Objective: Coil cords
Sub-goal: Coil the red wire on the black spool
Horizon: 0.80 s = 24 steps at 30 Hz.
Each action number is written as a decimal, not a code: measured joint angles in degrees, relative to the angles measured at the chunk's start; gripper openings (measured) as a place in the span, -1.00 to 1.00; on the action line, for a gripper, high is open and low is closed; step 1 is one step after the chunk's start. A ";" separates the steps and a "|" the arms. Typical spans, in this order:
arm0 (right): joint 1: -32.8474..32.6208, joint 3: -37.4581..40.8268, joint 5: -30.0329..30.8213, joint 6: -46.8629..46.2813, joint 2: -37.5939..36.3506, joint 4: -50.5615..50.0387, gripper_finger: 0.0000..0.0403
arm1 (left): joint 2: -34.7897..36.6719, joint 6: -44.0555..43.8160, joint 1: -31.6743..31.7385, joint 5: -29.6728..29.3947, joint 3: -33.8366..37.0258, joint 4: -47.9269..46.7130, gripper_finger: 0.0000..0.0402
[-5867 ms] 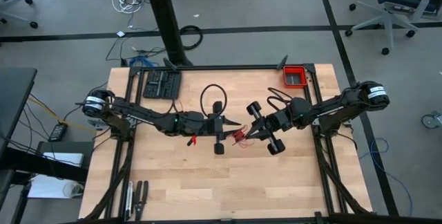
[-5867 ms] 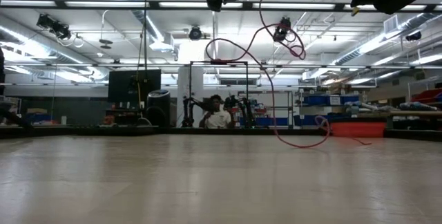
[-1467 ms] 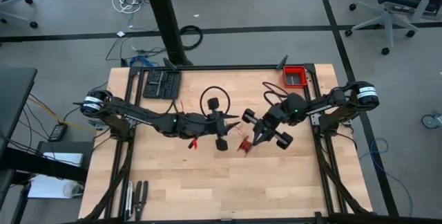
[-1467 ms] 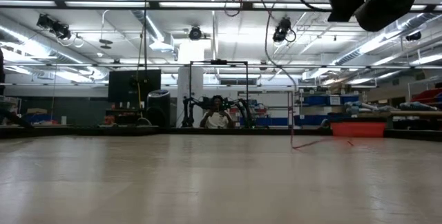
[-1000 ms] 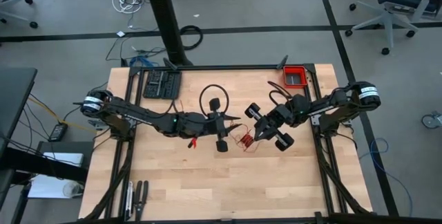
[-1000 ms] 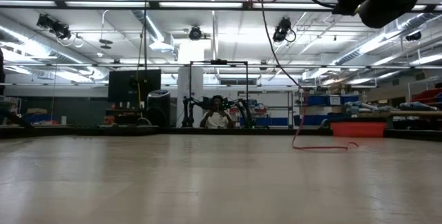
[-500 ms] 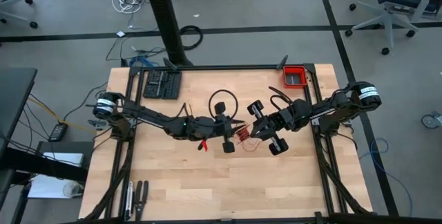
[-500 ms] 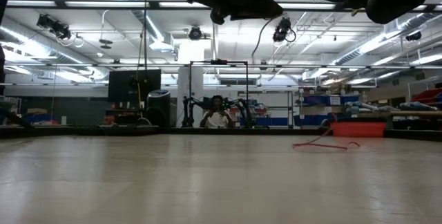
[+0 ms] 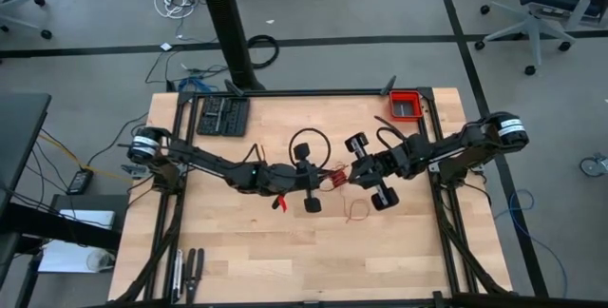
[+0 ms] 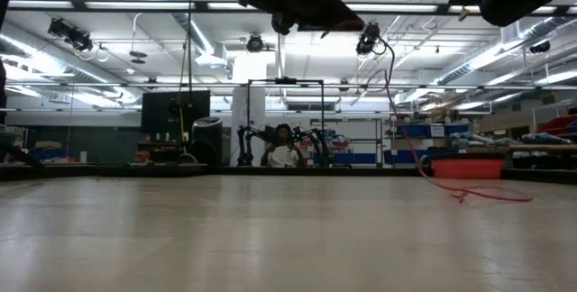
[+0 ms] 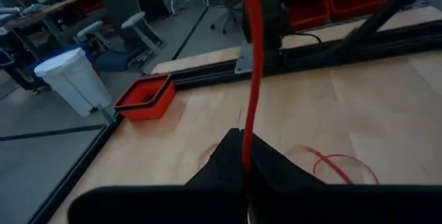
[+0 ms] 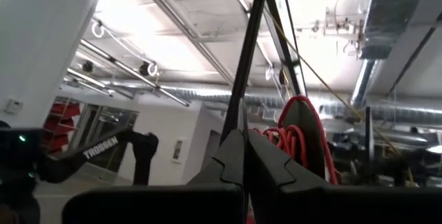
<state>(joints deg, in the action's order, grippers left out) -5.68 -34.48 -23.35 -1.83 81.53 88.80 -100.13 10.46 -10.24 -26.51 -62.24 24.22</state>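
At the centre of the high view, the left gripper and right gripper meet above the tabletop, fingers clamped on the red cord, probably keeping its coils bunched; a loose tail trails just below.

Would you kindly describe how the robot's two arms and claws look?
Both arms are dark, slim and jointed, each with a white-banded base joint. A black cable loops over the left claw; another arcs near the right claw. Each claw has two dark wedge-shaped fingers.
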 joint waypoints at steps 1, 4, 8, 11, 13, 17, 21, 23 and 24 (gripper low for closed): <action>0.23 0.05 -0.35 -0.77 -0.57 -0.36 -0.98 | 0.11 0.00 0.00 -0.07 0.00 -0.07 -1.00; 1.09 1.01 -0.49 -1.78 -2.20 -2.61 -0.98 | 0.81 0.09 -0.13 -0.24 0.00 -0.83 -1.00; 2.01 2.25 -0.50 -1.95 -3.12 -4.18 -0.98 | 1.59 -0.60 -0.31 -0.13 0.00 -0.70 -0.99; 2.40 2.60 -0.54 -2.43 -3.13 -4.19 -0.98 | 1.65 -1.53 -0.33 -0.56 0.00 -0.47 -0.92; 2.54 2.60 -0.55 -2.57 -3.10 -4.37 -0.98 | 1.65 -1.03 -0.37 -0.28 0.00 -1.24 -0.84; 2.54 2.62 -0.86 -2.55 -3.21 -4.77 -0.98 | 2.18 -0.57 -0.37 0.03 0.00 -5.42 -0.66; 2.61 2.65 -0.90 -2.55 -3.56 -5.20 -0.98 | 3.31 -0.67 -0.37 -0.05 0.00 -7.82 -0.61; 2.80 2.91 -0.92 -2.55 -3.56 -5.36 -0.98 | 4.23 -0.80 -0.37 -0.18 -0.05 -8.92 -0.61; 2.86 3.00 -0.90 -2.55 -3.56 -5.38 -0.98 | 4.76 -0.87 -0.37 -0.25 -0.04 -10.10 -0.61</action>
<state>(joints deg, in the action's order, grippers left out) -2.82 -31.48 -24.25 -4.38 77.97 83.42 -95.37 9.59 -10.61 -26.76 -62.28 14.12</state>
